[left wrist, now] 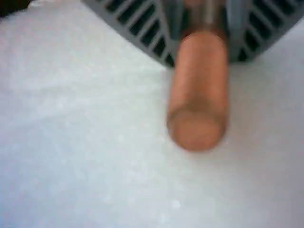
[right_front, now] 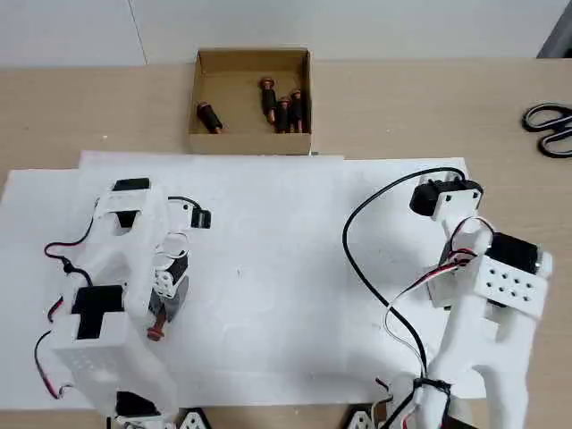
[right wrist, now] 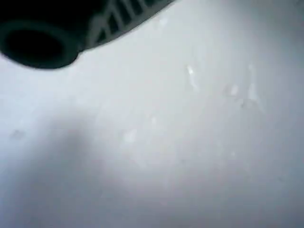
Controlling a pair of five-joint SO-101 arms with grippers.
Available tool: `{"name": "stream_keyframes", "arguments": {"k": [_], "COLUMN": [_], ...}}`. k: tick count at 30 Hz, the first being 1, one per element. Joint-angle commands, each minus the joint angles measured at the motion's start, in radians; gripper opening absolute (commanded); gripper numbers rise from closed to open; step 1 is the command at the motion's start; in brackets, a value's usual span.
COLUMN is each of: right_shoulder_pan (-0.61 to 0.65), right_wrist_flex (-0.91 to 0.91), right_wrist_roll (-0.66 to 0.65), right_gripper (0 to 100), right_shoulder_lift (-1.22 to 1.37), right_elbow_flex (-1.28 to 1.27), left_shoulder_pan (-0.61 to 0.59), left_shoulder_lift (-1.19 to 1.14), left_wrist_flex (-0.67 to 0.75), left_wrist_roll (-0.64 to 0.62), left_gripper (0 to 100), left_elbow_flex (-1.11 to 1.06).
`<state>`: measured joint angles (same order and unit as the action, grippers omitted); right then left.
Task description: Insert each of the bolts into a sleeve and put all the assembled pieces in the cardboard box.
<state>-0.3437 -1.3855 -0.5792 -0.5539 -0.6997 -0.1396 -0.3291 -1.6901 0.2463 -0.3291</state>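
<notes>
Gripping the bolt (left wrist: 197, 104) by its far end, the left fingers (left wrist: 142, 33) are closed round it. It hangs low over the white sheet (right_front: 268, 295), near the desk's (right_front: 402, 107) left edge. The right fingers (right wrist: 126, 19) look closed on a dark sleeve (right wrist: 35, 45) (its open mouth faces the camera), toward the right edge and well apart from the bolt.

The main risk is probably a skewed meeting. If the bolt tip catches the sleeve's rim, the smooth round shank could slide back in the grip or drop. Dragging the bolt along the sheet could also twist it. The box (right_front: 192, 98) at the far edge holds four finished pieces, and a careless drop could bounce off them.
</notes>
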Motion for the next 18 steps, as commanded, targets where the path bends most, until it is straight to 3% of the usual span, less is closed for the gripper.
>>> {"name": "stream_keyframes", "arguments": {"k": [1, 10, 14, 18], "right_shoulder_pan": [-0.008, -0.007, -0.008, -0.005], "right_wrist_flex": [-0.008, -0.007, -0.005, -0.002], "right_wrist_roll": [-0.008, -0.002, -0.002, -0.002], "right_gripper": [0.3, 0.3, 0.3, 0.3], "right_shoulder_lift": [-0.039, -0.039, -0.039, -0.039], "right_elbow_flex": [0.012, 0.012, 0.012, 0.012], "left_shoulder_pan": [-0.008, 0.003, -0.009, -0.005], "left_shoulder_lift": [0.063, 0.361, 0.413, 0.420], "left_wrist_flex": [-0.034, -0.061, -0.061, -0.057], "left_wrist_roll": [-0.026, -0.057, -0.245, -0.562], "left_gripper": [0, 0, 0, 1], "left_elbow_flex": [0.110, 0.196, 0.202, 0.213]}}
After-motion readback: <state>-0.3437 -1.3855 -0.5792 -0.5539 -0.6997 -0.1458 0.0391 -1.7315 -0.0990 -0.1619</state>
